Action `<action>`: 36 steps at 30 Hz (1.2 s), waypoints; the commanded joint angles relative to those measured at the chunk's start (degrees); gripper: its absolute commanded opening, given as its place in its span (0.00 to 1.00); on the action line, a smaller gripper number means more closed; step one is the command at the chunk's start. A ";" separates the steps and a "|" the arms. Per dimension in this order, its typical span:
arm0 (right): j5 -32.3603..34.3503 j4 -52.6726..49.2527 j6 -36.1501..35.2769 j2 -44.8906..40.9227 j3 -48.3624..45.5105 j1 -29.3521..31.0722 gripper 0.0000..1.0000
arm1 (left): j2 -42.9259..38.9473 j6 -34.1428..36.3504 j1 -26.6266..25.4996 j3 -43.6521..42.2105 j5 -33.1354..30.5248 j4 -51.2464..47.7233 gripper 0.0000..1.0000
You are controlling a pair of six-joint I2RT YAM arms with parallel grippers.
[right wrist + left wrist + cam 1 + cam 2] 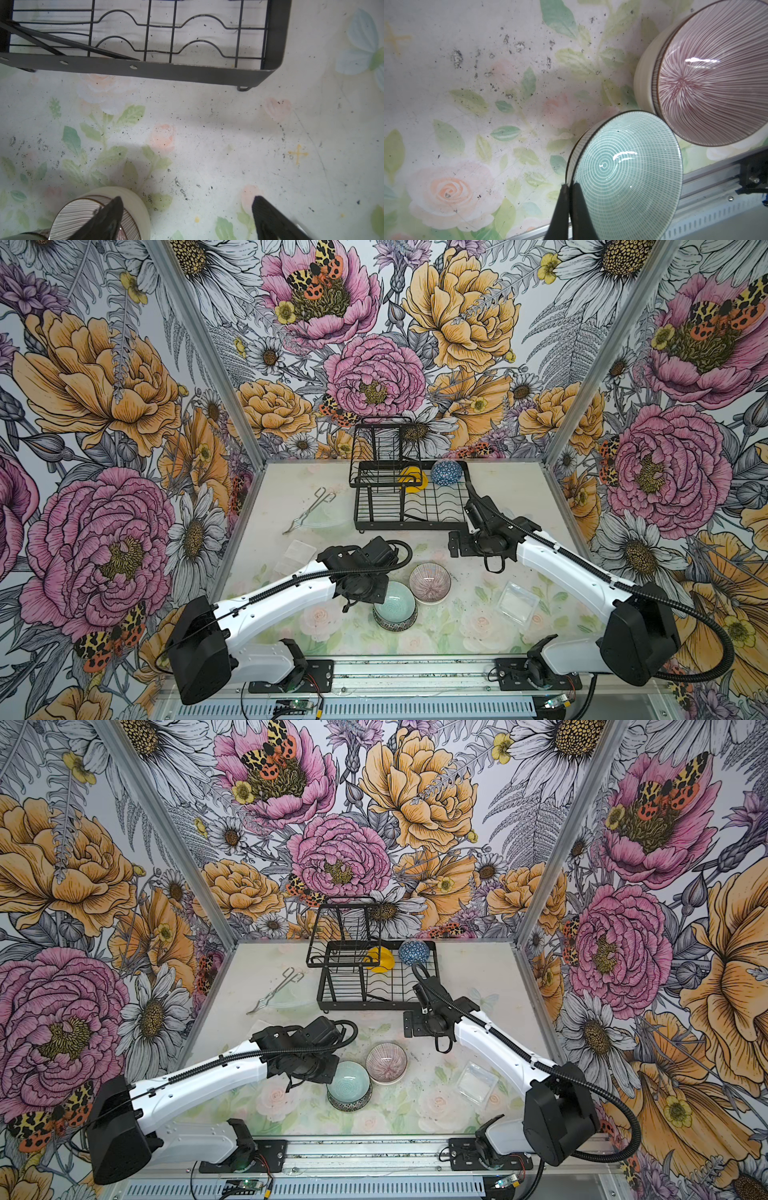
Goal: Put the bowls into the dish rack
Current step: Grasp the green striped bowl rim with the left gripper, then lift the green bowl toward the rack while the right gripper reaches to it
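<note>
Teal bowl (623, 166) is the one the left claw (570, 186) has hold of. That claw is shut tight on the bowl's thin rim, one finger inside and one outside. In both top views the bowl is over the black-and-white bowl (392, 625). I cannot tell if it is lifted off yet.

To do this well, I think the claw should go straight up and slowly. Then the bowl under it does not come along, and the held one does not slip or swing. After that it needs a free spot in the dish rack (409, 525) at the back of the worktop (457, 630), keeping away from the right arm in front.

The right claw (188, 198) is wide open and holds nothing. It hangs over the worktop near the pink-striped bowl (430, 583).

I count five bowls. Two are in the rack: the yellow bowl (412, 483) and the blue bowl (446, 472). Three are out on the worktop. I count one rack, one pair of tongs (309, 510) and two clear tubs (517, 603).
</note>
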 commanded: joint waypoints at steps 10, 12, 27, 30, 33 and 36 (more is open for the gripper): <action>-0.05 1.67 -0.08 -5.78 -2.35 -0.45 0.98 | 0.21 -2.49 -2.38 2.86 -3.06 1.58 0.00; -0.17 1.67 -0.08 -6.21 -2.38 -0.45 0.98 | -0.33 -2.33 -2.42 2.95 -3.32 1.49 0.00; -1.67 1.56 0.08 -6.02 -1.49 -0.28 0.99 | -4.38 -1.87 -1.83 2.69 -4.60 -0.70 0.00; -1.62 1.58 0.09 -6.22 -1.49 -0.28 0.99 | -4.67 -1.69 -1.83 2.81 -4.67 -0.80 0.00; -1.71 1.50 0.18 -6.47 -1.39 -0.23 0.99 | -5.16 -1.36 -1.74 3.43 -4.86 -1.18 0.00; -1.84 1.47 0.20 -6.78 -1.24 -0.22 0.99 | -5.44 -0.46 -1.74 4.67 -5.19 -1.89 0.00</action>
